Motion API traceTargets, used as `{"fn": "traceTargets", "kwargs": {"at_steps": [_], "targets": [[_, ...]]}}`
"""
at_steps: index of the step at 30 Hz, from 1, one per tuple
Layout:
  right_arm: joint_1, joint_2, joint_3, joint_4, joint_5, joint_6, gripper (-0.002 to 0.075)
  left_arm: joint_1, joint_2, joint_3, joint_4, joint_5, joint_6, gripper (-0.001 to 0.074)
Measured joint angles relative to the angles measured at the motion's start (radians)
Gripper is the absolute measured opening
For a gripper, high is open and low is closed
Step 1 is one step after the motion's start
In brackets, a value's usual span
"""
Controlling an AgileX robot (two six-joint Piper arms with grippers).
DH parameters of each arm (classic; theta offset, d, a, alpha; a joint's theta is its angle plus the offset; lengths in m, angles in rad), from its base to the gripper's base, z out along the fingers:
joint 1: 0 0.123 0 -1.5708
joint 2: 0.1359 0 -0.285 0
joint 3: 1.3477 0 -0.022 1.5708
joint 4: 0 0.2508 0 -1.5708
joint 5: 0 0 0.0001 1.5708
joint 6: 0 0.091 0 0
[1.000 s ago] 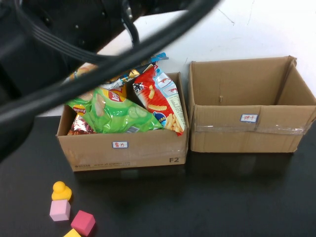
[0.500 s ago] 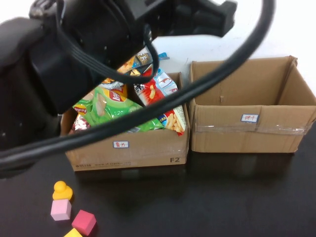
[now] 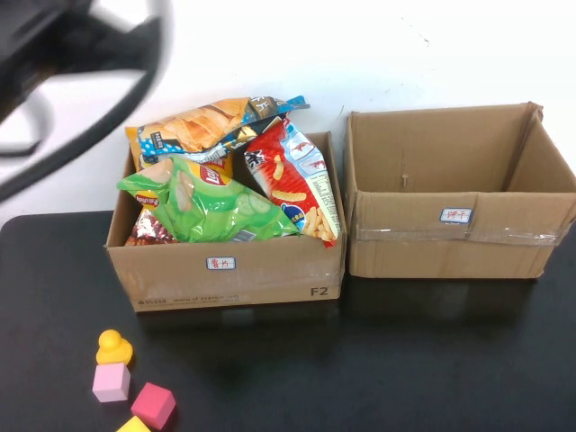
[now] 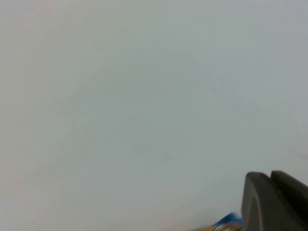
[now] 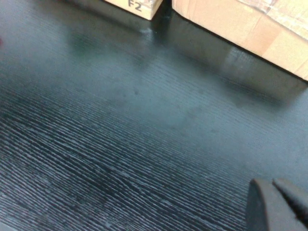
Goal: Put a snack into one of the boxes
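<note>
Now | step: we judge snack delivered, orange bag (image 3: 193, 126) atop left box (image 3: 270, 274) pile | left gripper (image 4: 276, 199) raised clear beside it, right gripper (image 5: 279, 204) low over table (image 5: 120, 144), both shut | next: retreat.

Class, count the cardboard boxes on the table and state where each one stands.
2. The left box is packed with snack bags; the right box stands beside it. The left gripper faces a pale surface; the right gripper hovers over the table.
</note>
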Motion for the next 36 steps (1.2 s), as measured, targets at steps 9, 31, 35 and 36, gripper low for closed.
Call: {"fn": "traceTargets", "kwargs": {"at_steps": [9,31,35,36], "targets": [[0.0,0.0,0.0,0.011,0.0,0.0,-0.0001,0.302,-0.354,0.339,0.004,0.163,0.002,-0.0001],[0.0,0.0,0.0,0.015,0.0,0.0,-0.0001,0.538,-1.001,0.906,0.012,0.245,-0.077,-0.0001],[0.0,0.0,0.0,0.015,0.0,0.0,-0.0001,0.539,-1.037,0.946,0.018,0.247,-0.124,-0.0001],[0.0,0.0,0.0,0.015,0.0,0.0,-0.0001,0.539,-1.051,0.957,0.066,0.256,-0.181,-0.0001]]}}
